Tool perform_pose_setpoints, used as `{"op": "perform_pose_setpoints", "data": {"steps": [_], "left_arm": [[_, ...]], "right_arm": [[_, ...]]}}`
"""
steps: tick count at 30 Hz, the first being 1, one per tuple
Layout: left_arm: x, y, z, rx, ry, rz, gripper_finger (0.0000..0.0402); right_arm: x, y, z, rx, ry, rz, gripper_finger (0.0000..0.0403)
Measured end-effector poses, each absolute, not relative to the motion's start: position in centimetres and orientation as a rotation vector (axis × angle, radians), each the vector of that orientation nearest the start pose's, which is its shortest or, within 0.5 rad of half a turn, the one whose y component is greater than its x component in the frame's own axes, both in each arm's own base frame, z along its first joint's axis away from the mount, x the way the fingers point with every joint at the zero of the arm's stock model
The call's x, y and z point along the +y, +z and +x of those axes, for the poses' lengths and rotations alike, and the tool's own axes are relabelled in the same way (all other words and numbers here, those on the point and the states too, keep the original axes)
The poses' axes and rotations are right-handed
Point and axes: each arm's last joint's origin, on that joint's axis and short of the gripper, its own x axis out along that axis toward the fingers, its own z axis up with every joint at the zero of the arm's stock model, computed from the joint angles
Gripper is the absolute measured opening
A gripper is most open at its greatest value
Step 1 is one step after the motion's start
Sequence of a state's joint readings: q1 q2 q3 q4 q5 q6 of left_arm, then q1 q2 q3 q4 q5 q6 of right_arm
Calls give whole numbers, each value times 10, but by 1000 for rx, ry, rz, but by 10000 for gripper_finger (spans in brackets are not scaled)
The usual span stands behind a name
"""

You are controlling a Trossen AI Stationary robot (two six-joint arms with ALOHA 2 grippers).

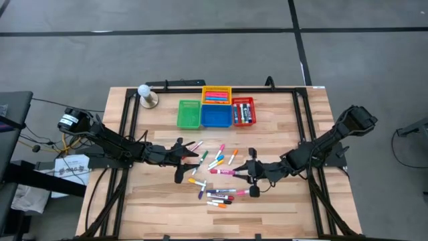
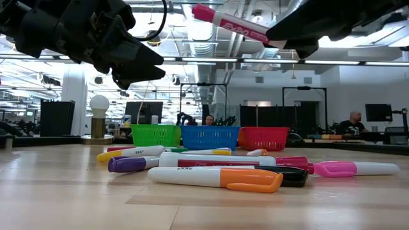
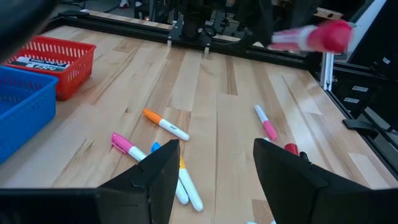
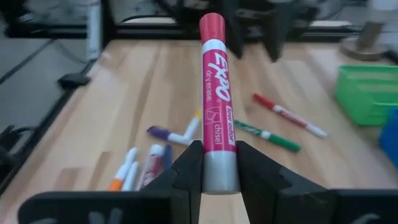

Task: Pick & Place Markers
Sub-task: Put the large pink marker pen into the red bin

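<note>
Your right end effector (image 4: 219,163) grips the pink-capped white marker (image 4: 213,93) by its grey end, lifted above the wooden tabletop (image 4: 137,99); left end effector (image 3: 214,168) hangs released.

Grey floor (image 1: 361,60) — ceiling lights (image 2: 192,48), dark monitors (image 2: 377,112).

Markers (image 1: 217,175) and baskets lying on a wooden table (image 1: 294,207) between two robot arms.
Four baskets (image 1: 215,112) are sitting at the table's far side; loose markers are lying scattered nearer, mid-table. The left gripper (image 1: 179,161) is hanging left of them, the right gripper (image 1: 253,177) right, holding one marker (image 4: 213,106) above the table.
</note>
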State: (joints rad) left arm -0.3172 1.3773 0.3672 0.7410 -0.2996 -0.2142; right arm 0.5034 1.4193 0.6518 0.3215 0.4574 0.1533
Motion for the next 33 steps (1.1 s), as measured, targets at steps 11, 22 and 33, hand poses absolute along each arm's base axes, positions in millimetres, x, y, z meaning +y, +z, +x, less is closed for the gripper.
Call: {"op": "perform_pose_setpoints", "data": {"steps": [11,22,33], "left_arm": [[-67,162,233,257,10,-131,205],[-67,162,233,254,7,-111,205],[-66,163,233,235,53,-102,205]], "right_arm": [[103,197,250,255,-614,43,76],[98,197,251,234,-693,27,76],[24,192,267,314,-898,33,76]]}}
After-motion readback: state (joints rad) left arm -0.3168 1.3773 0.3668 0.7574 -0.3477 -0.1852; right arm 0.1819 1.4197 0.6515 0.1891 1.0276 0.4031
